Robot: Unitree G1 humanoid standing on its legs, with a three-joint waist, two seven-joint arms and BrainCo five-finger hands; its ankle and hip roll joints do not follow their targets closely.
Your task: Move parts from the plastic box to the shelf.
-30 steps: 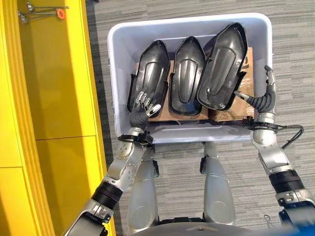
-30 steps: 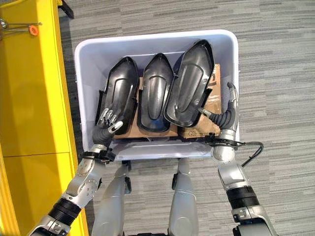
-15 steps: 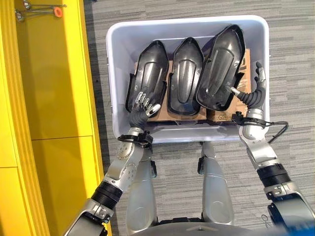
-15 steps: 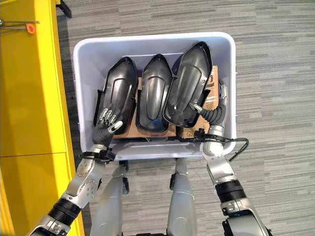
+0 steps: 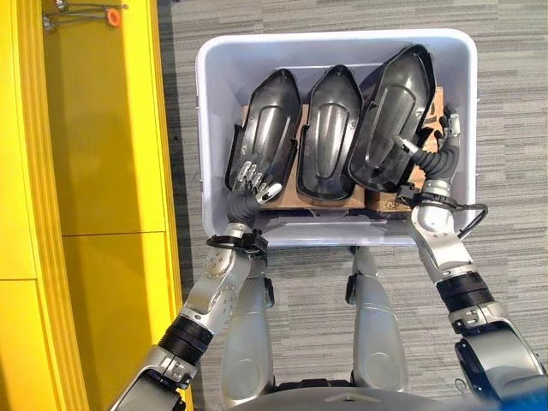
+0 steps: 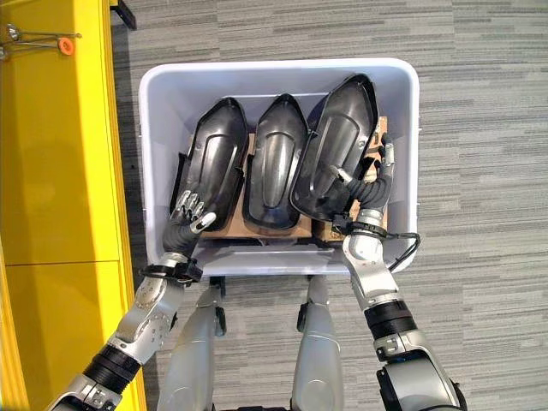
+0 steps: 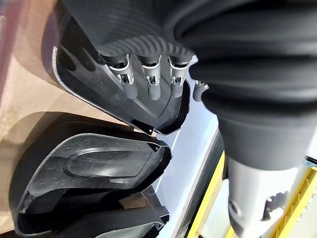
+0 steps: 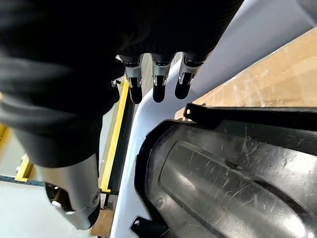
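Nearest the robot, the left hand (image 5: pixel 253 178) reaches over the near wall of the pale grey plastic box (image 5: pixel 205 128), its fingers (image 7: pixel 151 87) loosely extended and hovering over the near end of the leftmost glossy black moulded plastic part (image 5: pixel 267 128), gripping nothing. The right hand (image 5: pixel 437 158) sits inside the box by its right wall, fingers relaxed and open just beside the largest black part (image 5: pixel 394 116), holding nothing. A third black part (image 5: pixel 330 128) lies between them, all on brown cardboard (image 5: pixel 432 107). The yellow shelf (image 5: pixel 94 171) stands left of the box.
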